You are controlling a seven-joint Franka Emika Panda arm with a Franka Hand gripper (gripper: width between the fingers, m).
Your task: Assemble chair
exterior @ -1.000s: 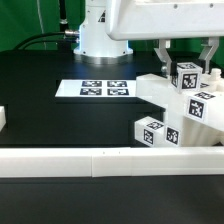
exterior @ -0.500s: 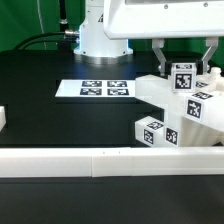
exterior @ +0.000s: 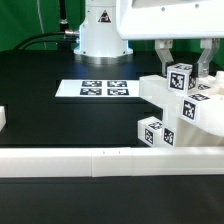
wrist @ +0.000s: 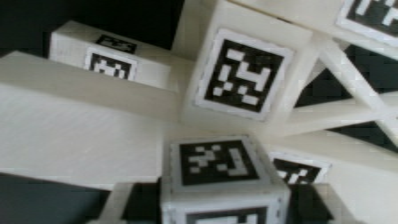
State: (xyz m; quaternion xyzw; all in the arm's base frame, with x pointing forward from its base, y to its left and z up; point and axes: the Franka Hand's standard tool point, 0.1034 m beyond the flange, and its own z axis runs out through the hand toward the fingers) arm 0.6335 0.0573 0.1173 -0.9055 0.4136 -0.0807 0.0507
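At the exterior view's right, my gripper (exterior: 183, 70) is shut on a short white post (exterior: 181, 79) with a square tag. Its two dark fingers (exterior: 163, 56) stand on either side of the post. The post stands on the partly joined chair (exterior: 200, 118), a cluster of white slabs and tagged blocks. In the wrist view the held post (wrist: 222, 180) fills the space between the jaws of the gripper (wrist: 222, 205). Beyond it stand a tall tagged piece (wrist: 244, 70), a broad white slab (wrist: 89, 115) and diagonal braces (wrist: 338, 110).
The marker board (exterior: 103, 89) lies flat on the black table in front of the robot base (exterior: 100, 35). A long low white border wall (exterior: 100, 160) runs along the near side. A small white piece (exterior: 3, 118) shows at the exterior view's left edge.
The gripper and the held post have stayed in place and the post has turned a little. The chair pieces have turned and shifted slightly.
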